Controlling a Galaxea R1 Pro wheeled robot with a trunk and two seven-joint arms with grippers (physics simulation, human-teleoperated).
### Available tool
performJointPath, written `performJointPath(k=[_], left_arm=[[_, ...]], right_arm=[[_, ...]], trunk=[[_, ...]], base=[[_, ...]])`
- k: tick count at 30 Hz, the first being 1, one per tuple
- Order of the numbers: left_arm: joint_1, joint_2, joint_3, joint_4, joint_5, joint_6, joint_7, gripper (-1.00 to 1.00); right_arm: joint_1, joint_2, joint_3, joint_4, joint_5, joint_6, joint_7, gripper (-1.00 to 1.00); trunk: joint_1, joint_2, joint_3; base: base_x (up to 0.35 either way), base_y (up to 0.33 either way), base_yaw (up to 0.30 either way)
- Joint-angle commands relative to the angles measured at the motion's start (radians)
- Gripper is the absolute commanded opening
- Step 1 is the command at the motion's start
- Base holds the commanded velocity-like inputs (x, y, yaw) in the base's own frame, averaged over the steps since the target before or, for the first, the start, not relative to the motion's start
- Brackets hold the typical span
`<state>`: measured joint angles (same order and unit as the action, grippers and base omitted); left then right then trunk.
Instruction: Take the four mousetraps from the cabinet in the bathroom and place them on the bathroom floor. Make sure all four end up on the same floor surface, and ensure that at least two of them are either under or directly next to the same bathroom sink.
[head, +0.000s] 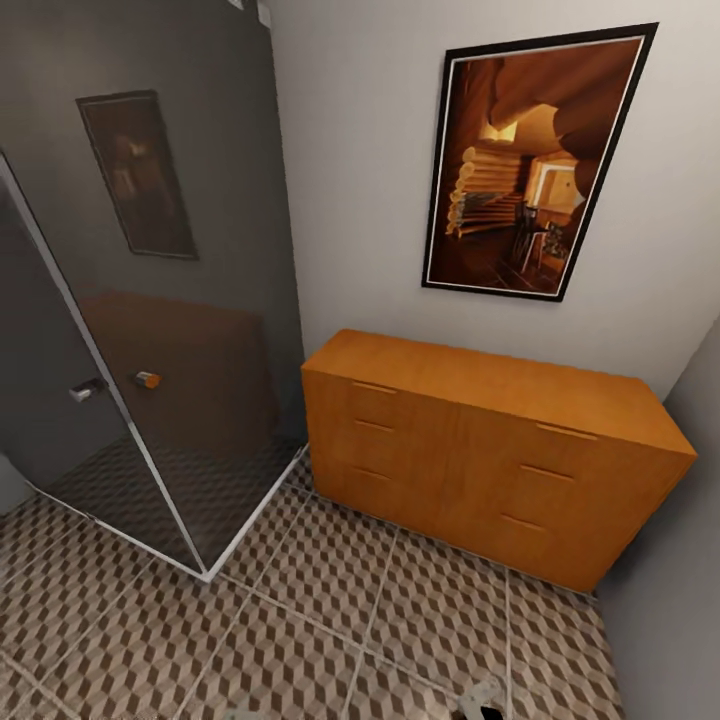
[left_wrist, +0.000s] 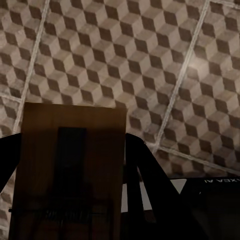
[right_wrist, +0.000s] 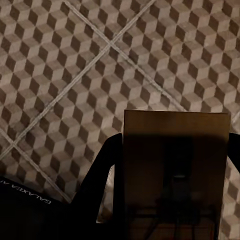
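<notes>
From the head camera I see the orange-brown cabinet (head: 480, 455) against the wall under a framed picture (head: 535, 160), all its drawers shut, with a glass shower enclosure (head: 170, 330) beside it and the cube-patterned bathroom floor (head: 330, 610) in front. My left gripper (left_wrist: 70, 200) is closed on a mousetrap (left_wrist: 70, 170), the brown slab held flat between the dark fingers (left_wrist: 145, 185) above the tiles. My right gripper (right_wrist: 175, 200) likewise clamps a second mousetrap (right_wrist: 175, 165) over the floor.

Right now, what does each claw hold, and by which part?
Each claw holds a mousetrap, left and right, gripped at the end nearest the camera; the exact contact is hidden.
</notes>
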<state>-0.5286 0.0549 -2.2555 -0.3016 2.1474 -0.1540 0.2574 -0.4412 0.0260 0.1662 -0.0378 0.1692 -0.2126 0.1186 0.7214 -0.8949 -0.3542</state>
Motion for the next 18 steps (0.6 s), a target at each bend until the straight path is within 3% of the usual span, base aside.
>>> performJointPath(k=[1,18], left_arm=[[-0.002,0.000,-0.009,-0.005,0.006,-0.007,0.003,-1.00],[-0.002,0.000,-0.009,-0.006,0.006,-0.007,0.003,-1.00]], right_arm=[[0.003,0.000,0.003,0.001,0.003,-0.011,0.003,-1.00],[0.020,0.001,0.003,0.001,0.002,-0.022,0.003,-1.00]], trunk=[[0.000,-0.001,-0.001],[0.000,-0.001,-0.001]], base=[[0.000,0.000,0.289],[0.000,0.000,0.289]])
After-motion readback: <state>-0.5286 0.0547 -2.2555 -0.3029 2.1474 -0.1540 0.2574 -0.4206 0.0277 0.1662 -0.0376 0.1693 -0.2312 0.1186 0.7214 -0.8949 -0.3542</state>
